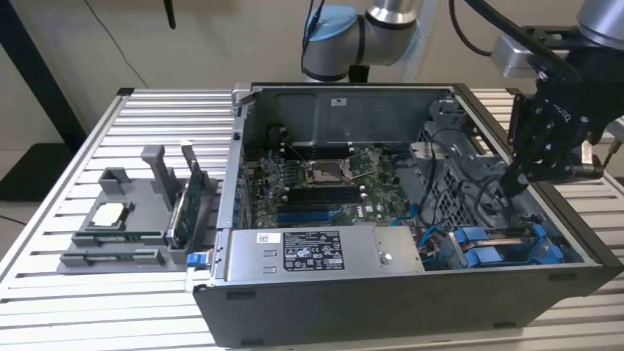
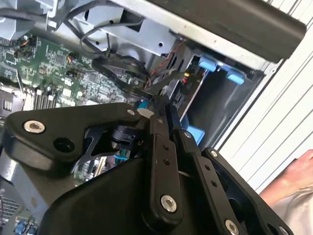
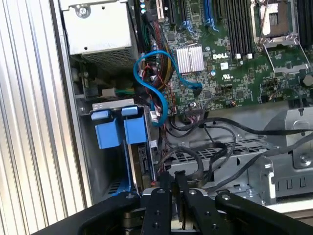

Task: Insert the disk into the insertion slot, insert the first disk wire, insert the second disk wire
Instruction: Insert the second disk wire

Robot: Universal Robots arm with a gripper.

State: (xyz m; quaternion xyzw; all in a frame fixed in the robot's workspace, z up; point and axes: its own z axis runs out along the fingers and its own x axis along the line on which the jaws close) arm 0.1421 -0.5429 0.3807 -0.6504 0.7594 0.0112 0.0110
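Observation:
My gripper point(image 1: 515, 183) reaches down into the open computer case at the exterior view's right, just above the insertion slot point(image 1: 507, 245). The black fingers point(image 2: 159, 127) are pressed together on a black disk wire point(image 2: 168, 81) whose connector points at the slot's opening point(image 2: 215, 105). In the first wrist view the disk point(image 3: 144, 164) stands on edge inside the slot, framed by its bright blue carrier point(image 3: 117, 132). My gripper point(image 3: 174, 178) hangs close beside the disk's end. A thin blue data wire point(image 3: 156, 83) loops from the motherboard towards the disk.
A grey power-supply box point(image 1: 312, 252) lies along the case's front. The green motherboard point(image 1: 326, 186) fills the case floor, and black cables point(image 3: 210, 152) cross a perforated cage beside the slot. A grey fixture point(image 1: 127, 219) sits on the slatted table. A person's hand point(image 2: 296, 171) rests outside the case.

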